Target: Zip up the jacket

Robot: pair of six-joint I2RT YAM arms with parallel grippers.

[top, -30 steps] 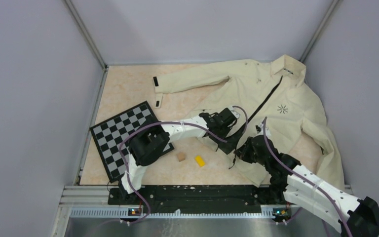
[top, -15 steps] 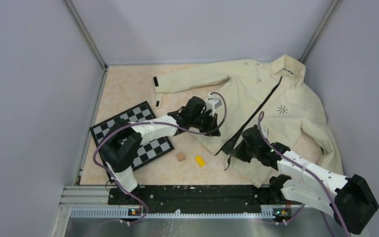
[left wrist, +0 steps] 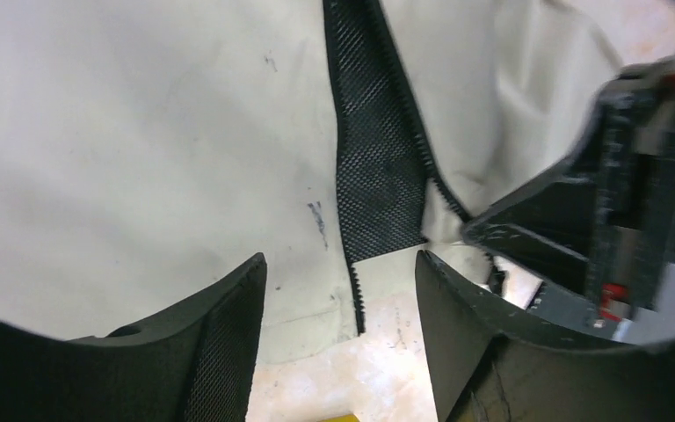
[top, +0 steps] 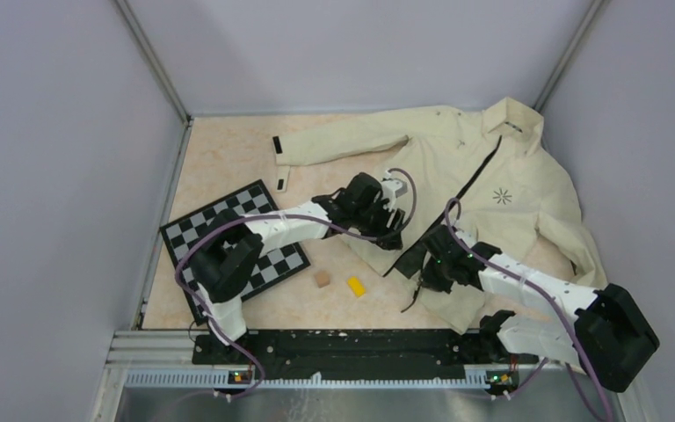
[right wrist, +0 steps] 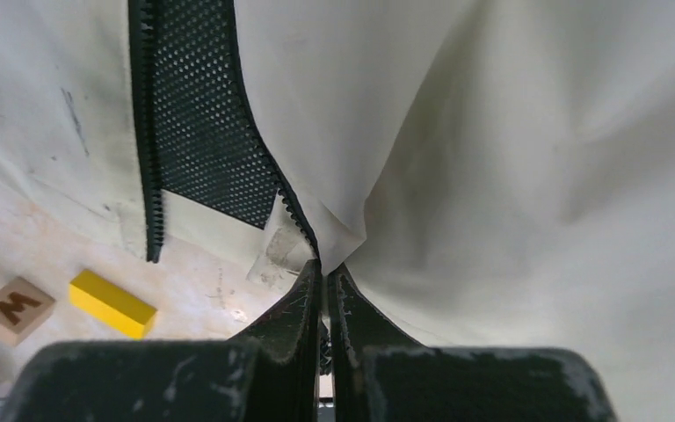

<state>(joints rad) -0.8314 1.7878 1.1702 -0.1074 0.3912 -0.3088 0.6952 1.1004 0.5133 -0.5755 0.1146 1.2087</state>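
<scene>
The cream jacket (top: pixel 527 176) lies spread at the back right, its dark zipper (top: pixel 479 171) apart at the lower end. My left gripper (top: pixel 388 230) hovers open over the left front panel's bottom hem. In the left wrist view its fingers (left wrist: pixel 341 259) straddle the toothed zipper edge (left wrist: pixel 354 294) and black mesh lining (left wrist: pixel 378 167), holding nothing. My right gripper (top: pixel 426 268) is shut on the right front panel's zipper edge near the hem. In the right wrist view its fingertips (right wrist: pixel 321 268) pinch the black zipper edge, which runs on past them.
A checkerboard (top: pixel 228 242) lies at the left under the left forearm. A small wooden block (top: pixel 322 279) and a yellow block (top: pixel 356 286) sit on the table just left of the hem, also seen as the lettered block (right wrist: pixel 13 308) and yellow block (right wrist: pixel 112 303). Walls enclose three sides.
The left gripper rose a little, then opened and let go. The right gripper stayed shut on its edge and moved slightly lower.
</scene>
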